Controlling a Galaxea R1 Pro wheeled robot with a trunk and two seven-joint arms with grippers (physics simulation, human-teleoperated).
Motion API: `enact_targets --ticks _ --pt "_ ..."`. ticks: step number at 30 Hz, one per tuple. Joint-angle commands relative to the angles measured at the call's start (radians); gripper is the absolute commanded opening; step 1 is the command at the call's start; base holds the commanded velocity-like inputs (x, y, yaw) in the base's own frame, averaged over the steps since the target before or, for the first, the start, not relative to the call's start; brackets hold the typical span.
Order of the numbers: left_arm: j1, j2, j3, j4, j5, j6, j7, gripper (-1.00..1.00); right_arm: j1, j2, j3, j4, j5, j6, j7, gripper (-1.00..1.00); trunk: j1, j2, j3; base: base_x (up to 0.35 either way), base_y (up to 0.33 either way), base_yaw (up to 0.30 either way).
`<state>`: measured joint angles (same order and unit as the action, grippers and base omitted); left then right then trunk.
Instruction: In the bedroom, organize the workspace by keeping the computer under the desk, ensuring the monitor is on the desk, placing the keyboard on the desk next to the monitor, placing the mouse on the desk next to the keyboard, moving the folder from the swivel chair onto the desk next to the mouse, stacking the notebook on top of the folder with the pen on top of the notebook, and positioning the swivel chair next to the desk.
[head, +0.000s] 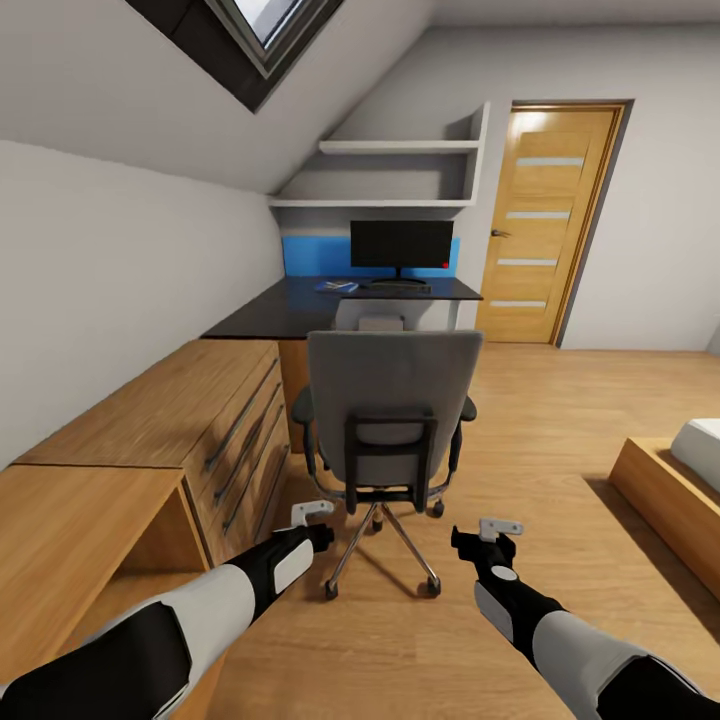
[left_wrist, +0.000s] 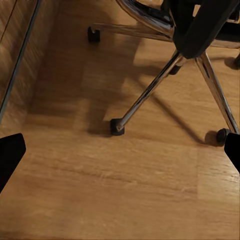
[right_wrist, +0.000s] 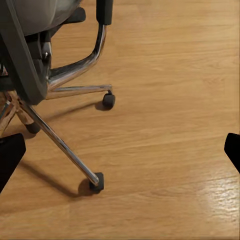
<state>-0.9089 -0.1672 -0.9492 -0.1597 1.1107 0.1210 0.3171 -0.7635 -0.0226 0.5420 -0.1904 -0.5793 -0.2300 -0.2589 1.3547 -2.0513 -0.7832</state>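
Observation:
The swivel chair (head: 392, 400) stands in mid-floor with its grey back toward me, short of the black-topped desk (head: 290, 312). On the desk's far end stands the monitor (head: 401, 245), with the keyboard (head: 397, 286) in front of it and a flat blue folder (head: 337, 287) beside that. Mouse, notebook and pen are too small to make out from here. My left gripper (head: 318, 525) (left_wrist: 120, 155) and right gripper (head: 485, 538) (right_wrist: 120, 155) hang open and empty just behind the chair's chrome star base (left_wrist: 150, 92) (right_wrist: 60, 142), low over the floor.
An oak drawer unit (head: 225, 420) runs along the left wall up to the desk. A wooden door (head: 545, 225) is at the back right, and a low oak bed platform (head: 665, 490) at the right. Open oak floor lies between chair and bed.

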Motion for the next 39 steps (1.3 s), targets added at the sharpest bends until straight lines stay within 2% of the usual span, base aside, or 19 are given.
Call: enact_targets --ticks 1,18,22,30,39 --pt "-0.001 -0.001 -0.007 -0.002 0.004 0.000 0.007 1.00 -0.001 0.000 0.009 0.000 -0.008 -0.003 -0.004 1.00 0.004 -0.008 -0.004 0.000 0.000 0.000" --pt "-0.001 -0.007 -0.008 -0.002 0.007 -0.009 0.007 1.00 0.003 0.009 0.012 -0.008 -0.011 -0.089 -0.010 1.00 0.069 -0.127 -0.057 0.000 0.000 0.000" --pt "-0.001 -0.007 -0.007 -0.003 0.006 -0.010 0.007 1.00 0.003 0.009 0.011 -0.011 -0.013 -0.093 -0.011 1.00 0.084 -0.155 -0.070 0.000 0.000 0.000" --pt "-0.001 -0.007 -0.007 0.002 0.007 -0.061 0.007 1.00 0.003 0.008 0.009 -0.010 -0.013 -0.095 -0.011 1.00 0.115 -0.211 -0.095 0.000 0.000 0.000" --pt "-0.001 -0.007 -0.007 0.005 0.006 -0.069 0.007 1.00 0.003 0.009 0.009 -0.010 -0.012 -0.095 -0.011 1.00 0.149 -0.274 -0.123 0.000 0.000 0.000"
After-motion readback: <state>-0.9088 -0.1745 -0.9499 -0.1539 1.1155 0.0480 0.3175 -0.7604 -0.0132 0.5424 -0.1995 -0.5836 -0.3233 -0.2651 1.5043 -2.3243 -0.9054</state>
